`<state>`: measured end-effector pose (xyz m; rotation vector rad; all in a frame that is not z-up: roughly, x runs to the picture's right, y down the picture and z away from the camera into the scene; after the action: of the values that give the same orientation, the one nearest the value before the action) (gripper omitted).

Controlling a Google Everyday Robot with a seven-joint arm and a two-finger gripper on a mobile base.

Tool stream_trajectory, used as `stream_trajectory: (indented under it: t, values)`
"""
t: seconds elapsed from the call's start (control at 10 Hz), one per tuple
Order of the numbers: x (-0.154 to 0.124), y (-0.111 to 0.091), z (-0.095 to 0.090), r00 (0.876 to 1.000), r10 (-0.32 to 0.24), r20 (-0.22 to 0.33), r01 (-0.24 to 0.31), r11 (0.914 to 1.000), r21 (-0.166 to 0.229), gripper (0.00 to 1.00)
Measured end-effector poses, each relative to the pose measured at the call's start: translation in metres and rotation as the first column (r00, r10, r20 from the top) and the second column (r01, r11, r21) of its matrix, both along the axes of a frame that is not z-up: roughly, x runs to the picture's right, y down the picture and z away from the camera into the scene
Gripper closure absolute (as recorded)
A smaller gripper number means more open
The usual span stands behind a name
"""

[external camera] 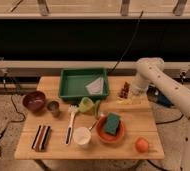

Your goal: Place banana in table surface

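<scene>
Banana (124, 101) shows against the table (138, 120), right side, behind the orange fruit (142, 145) and the red plate (110, 136). My hand (134, 96) hangs right over its far end; can't tell whether it's gripping. Grapes (124, 90) just beyond, beside the green tray (84, 93).

Banana (123, 101): slim, pale-yellow, seen against the plank table surface (133, 122) near its right edge; the gripper (134, 95) sits just at its 2 o'clock.
</scene>
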<state>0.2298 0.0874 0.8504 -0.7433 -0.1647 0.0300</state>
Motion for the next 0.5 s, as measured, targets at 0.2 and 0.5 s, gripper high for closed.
stream_trajectory:
  t: [0.2,0.5]
  values:
    - [-0.008,0.021,0.015,1.0,-0.018,-0.015,0.018,0.9988,-0.046,0.88]
    - [-0.01,0.041,0.026,0.998,-0.037,-0.041,0.033,0.9959,-0.084,0.58]
